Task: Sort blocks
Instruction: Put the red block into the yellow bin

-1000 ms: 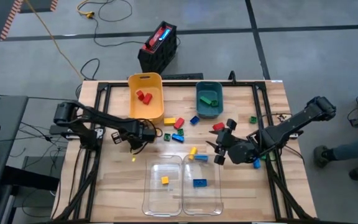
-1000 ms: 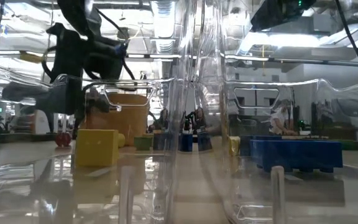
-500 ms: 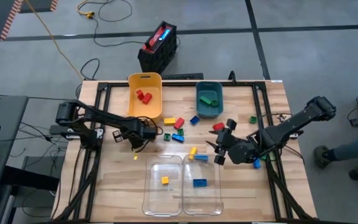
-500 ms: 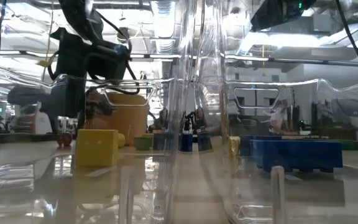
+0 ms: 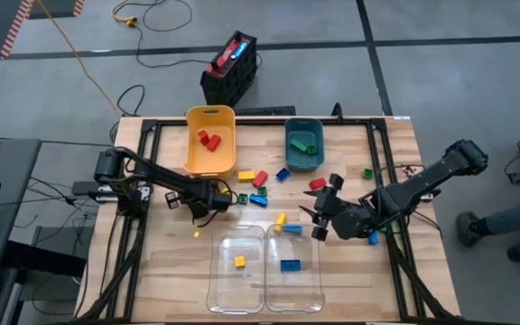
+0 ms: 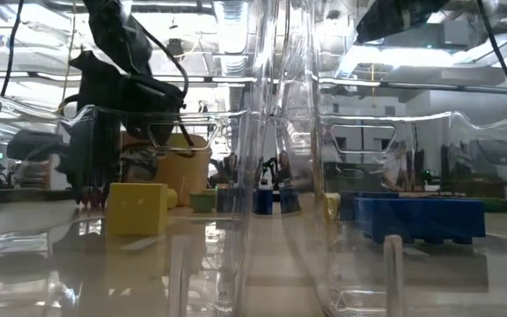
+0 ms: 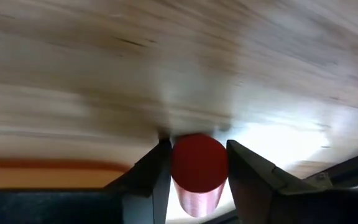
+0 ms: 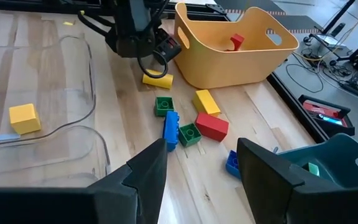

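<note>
Blocks sorting: a red block (image 7: 197,168) sits clamped between the left hand's (image 5: 215,197) fingers, low over the bench (image 5: 170,262) just beside the yellow bin (image 5: 211,144); the right hand (image 5: 319,219) waits open, well apart.

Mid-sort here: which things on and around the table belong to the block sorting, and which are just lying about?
Job:
- loose blocks
- red piece between the left gripper fingers
- yellow bin, teal bin, clear bins holding sorted blocks
- right gripper, open, waiting

Lying about:
- black-and-red case on the floor
- yellow cable
</note>
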Robot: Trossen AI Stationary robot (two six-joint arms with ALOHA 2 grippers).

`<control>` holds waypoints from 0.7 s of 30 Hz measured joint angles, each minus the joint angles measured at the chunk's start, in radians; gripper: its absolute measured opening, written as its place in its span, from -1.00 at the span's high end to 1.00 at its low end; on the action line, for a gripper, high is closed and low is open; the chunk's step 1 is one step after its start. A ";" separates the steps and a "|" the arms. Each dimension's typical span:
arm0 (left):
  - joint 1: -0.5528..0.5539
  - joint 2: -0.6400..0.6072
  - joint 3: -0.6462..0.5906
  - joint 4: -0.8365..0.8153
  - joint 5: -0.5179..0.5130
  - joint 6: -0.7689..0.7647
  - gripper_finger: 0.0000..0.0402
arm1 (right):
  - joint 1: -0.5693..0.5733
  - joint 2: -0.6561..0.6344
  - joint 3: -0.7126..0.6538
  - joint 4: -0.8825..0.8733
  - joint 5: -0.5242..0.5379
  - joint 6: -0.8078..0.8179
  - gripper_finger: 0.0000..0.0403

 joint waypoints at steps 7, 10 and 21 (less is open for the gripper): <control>-0.021 -0.002 -0.003 -0.028 -0.003 -0.059 0.39 | 0.000 0.000 0.000 0.008 0.000 -0.008 -0.03; -0.046 -0.003 0.007 -0.059 0.008 -0.090 0.39 | 0.000 0.000 0.000 0.008 0.000 -0.010 -0.03; -0.130 -0.072 0.048 -0.208 0.054 -0.302 0.39 | 0.000 0.000 0.000 0.009 0.000 -0.010 -0.03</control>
